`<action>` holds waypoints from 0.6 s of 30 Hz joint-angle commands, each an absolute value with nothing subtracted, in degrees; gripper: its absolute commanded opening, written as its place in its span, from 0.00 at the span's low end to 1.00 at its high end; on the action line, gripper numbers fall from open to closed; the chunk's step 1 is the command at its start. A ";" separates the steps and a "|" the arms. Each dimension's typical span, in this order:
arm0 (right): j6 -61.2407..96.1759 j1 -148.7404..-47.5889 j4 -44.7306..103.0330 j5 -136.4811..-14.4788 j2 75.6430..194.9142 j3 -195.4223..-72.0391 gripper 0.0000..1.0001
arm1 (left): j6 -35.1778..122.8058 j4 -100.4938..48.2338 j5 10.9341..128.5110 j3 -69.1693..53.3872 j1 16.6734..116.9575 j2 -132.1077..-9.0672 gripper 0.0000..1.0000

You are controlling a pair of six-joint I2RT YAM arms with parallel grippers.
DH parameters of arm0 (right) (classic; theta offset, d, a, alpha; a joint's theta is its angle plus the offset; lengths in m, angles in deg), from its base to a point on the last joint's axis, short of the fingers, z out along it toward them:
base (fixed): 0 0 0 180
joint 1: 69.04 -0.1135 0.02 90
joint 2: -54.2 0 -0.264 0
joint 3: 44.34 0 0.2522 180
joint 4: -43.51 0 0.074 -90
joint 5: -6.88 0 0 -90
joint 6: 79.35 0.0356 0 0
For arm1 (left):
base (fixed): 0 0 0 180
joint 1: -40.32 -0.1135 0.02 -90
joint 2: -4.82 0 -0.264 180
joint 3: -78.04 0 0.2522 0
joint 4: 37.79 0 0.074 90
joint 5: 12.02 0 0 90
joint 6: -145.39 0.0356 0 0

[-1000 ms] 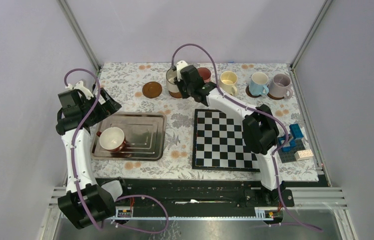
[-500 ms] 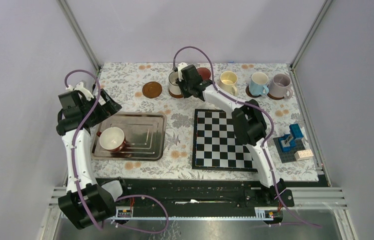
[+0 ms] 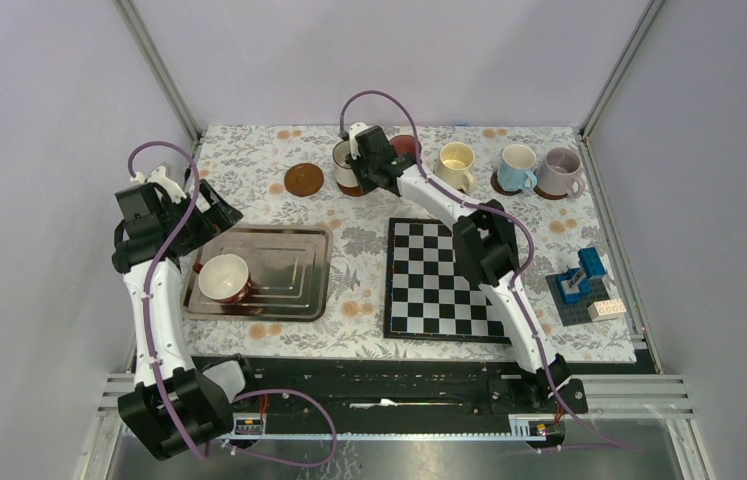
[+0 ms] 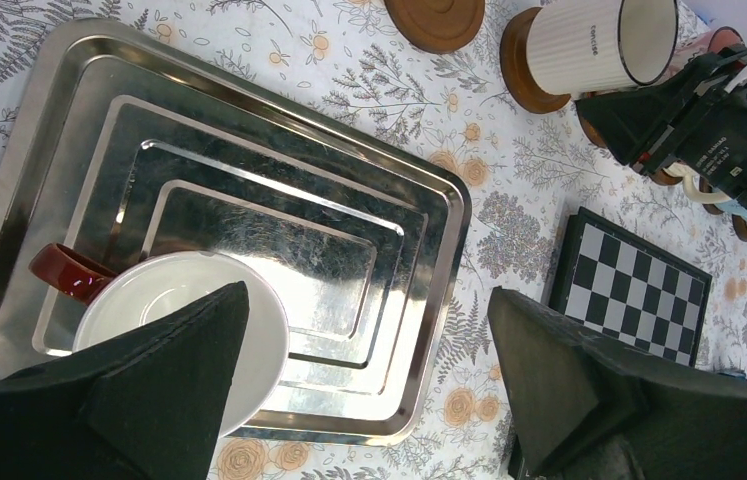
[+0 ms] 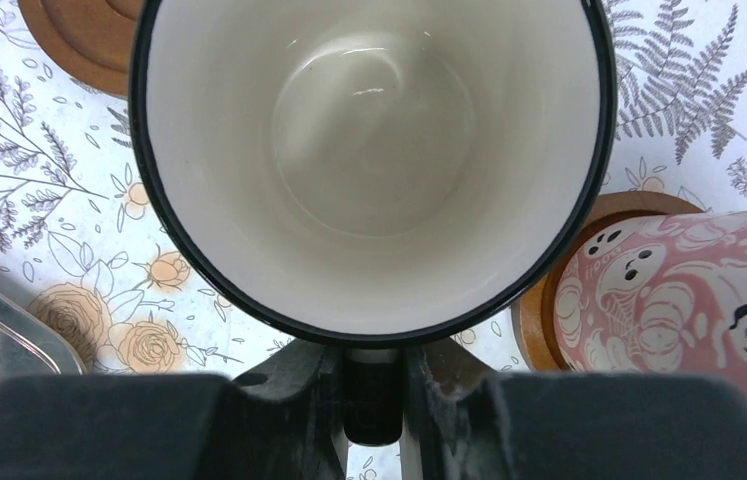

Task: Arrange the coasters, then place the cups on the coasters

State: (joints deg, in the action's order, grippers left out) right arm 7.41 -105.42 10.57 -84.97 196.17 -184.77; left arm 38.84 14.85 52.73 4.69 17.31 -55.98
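A table [image 3: 359,295] spread with a pale cloth printed with grey ferns and orange flowers carries everything. On its left side lies a rectangular metal tray [image 3: 294,262], its long side running across; to the right of that, with a strip of cloth between, lies a black-and-white chessboard [image 3: 439,280]; further right, near the table's edge, sits a dark grey baseplate [image 3: 571,312] bearing blue bricks and one white brick. Along the far side lie round dark-brown coasters in a row; a bare coaster [image 3: 303,179] lies beyond the tray; the others show only as brown rims under what stands on them, such as the second coaster from the right [image 3: 498,187] and the rightmost coaster [image 3: 551,194].
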 commanded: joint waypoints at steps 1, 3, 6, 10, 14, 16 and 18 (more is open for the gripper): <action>6.89 -104.92 12.91 -84.40 195.32 -189.69 0.00 | 38.34 11.94 51.08 4.71 16.81 -54.54 0.99; 6.96 -104.81 12.62 -84.22 195.37 -189.71 0.00 | 38.27 11.87 50.86 4.78 16.72 -54.53 0.99; 6.97 -104.46 12.39 -84.20 195.67 -189.73 0.00 | 38.26 11.79 50.74 4.84 16.61 -54.51 0.99; 7.02 -104.14 12.13 -84.34 196.01 -189.93 0.00 | 38.17 11.67 50.72 4.93 16.51 -54.39 0.99; 7.24 -103.86 12.11 -84.53 196.46 -190.25 0.02 | 38.17 11.69 50.62 5.04 16.37 -54.20 0.99; 7.23 -103.77 11.59 -84.40 196.85 -190.87 0.04 | 38.08 11.61 50.65 5.05 16.36 -54.18 0.99; 7.31 -103.68 10.94 -84.29 197.37 -191.67 0.05 | 38.00 11.56 50.65 5.04 16.26 -54.23 0.99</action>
